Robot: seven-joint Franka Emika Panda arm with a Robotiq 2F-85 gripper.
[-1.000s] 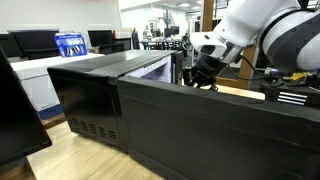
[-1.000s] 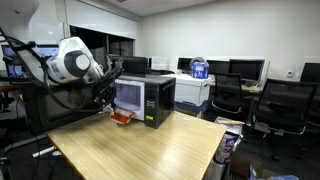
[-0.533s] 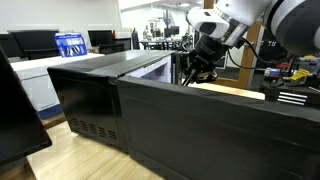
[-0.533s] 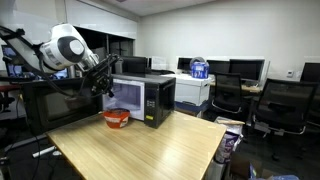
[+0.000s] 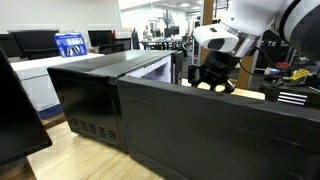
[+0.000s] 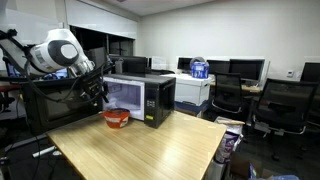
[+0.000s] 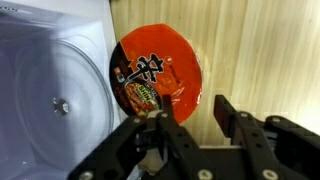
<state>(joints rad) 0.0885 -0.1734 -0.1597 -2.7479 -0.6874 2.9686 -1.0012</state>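
In the wrist view the pincer (image 7: pixel 195 118) stands with jaws parted and empty, above the red-lidded noodle bowl (image 7: pixel 158 65), which sits on the wooden table (image 7: pixel 265 50) beside the glass turntable (image 7: pixel 55 100); in an exterior view the bowl (image 6: pixel 115 118) lies before the microwave (image 6: pixel 145 98), while in an exterior view a black panel (image 5: pixel 210 130) hides it.

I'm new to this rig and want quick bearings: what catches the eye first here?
The round red instant-noodle bowl stands out, sitting on the pale wooden table just in front of the open black microwave. The black gripper hangs above the bowl, jaws apart, holding nothing.
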